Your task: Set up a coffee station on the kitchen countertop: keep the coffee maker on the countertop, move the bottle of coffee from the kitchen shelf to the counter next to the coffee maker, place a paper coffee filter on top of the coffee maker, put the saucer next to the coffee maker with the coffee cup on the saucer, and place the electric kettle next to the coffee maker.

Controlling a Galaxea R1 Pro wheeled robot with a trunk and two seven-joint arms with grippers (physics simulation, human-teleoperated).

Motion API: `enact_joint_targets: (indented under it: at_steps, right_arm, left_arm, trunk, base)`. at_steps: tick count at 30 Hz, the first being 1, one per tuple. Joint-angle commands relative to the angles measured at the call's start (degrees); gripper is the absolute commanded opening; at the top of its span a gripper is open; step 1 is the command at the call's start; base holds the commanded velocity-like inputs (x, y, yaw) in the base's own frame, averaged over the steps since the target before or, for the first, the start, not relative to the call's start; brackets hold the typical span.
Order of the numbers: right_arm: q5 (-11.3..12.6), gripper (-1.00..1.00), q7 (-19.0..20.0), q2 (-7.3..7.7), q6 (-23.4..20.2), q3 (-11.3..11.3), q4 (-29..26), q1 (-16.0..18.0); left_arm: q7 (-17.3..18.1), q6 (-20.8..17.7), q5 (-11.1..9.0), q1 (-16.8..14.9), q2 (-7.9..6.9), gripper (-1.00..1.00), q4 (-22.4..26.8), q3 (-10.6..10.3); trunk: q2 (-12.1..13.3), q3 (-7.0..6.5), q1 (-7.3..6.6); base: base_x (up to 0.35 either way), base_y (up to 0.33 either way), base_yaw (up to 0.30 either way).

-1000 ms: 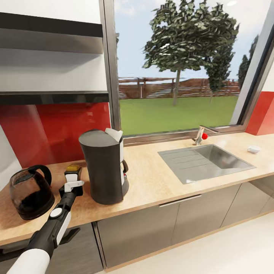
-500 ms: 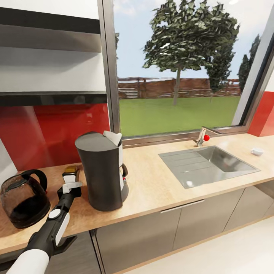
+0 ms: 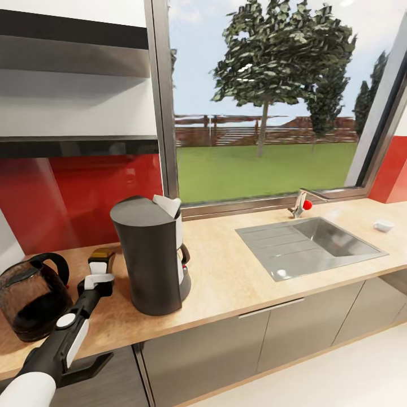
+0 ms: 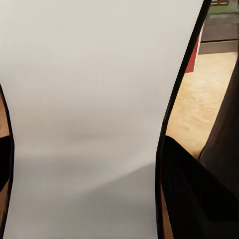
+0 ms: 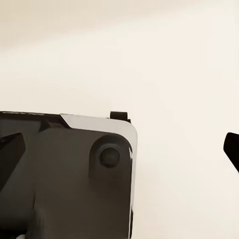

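No text, brand, number or sign can be read anywhere. The bottle of coffee [image 3: 100,261], at about eight o'clock in the head view, carries a white label, but its face shows no lettering that can be made out; in the left wrist view that same label [image 4: 94,119] appears as a plain white surface with no print. The coffee maker [image 3: 151,255] has small red marks on its front edge, too small to tell whether they are symbols or indicators. The electric kettle [image 3: 29,295] shows no marking. The dark plate with a round knob [image 5: 110,155] in the right wrist view bears no writing.
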State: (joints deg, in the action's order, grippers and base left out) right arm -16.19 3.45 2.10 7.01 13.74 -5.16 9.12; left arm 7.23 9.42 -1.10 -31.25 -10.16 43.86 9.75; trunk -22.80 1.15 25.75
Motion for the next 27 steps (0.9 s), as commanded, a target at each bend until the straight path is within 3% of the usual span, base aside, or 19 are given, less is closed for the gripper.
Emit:
enact_joint_targets:
  at_steps: [1,7,27]
  right_arm:
    - [-0.43,1.00,0.25,0.01,0.20,0.50,0.04,0.05]
    - [-0.42,1.00,0.25,0.01,0.20,0.50,0.06,0.03]
    - [-0.51,1.00,0.25,0.01,0.24,0.50,0.02,0.06]
  left_arm:
    - [0.72,0.56,-0.08,-0.05,-0.03,-1.00,-0.40,0.20]
    - [1.02,4.44,-0.12,-0.11,0.22,-1.00,-2.80,0.27]
    - [1.03,4.93,-0.13,-0.11,0.31,-1.00,-2.98,0.36]
  trunk:
    - [-0.12,0.12,0.03]
    - [-0.12,0.12,0.03]
    - [-0.12,0.12,0.03]
  base:
    - [0.000,0.000,0.000]
    - [0.100,0.000,0.000]
    - [0.062,0.000,0.000]
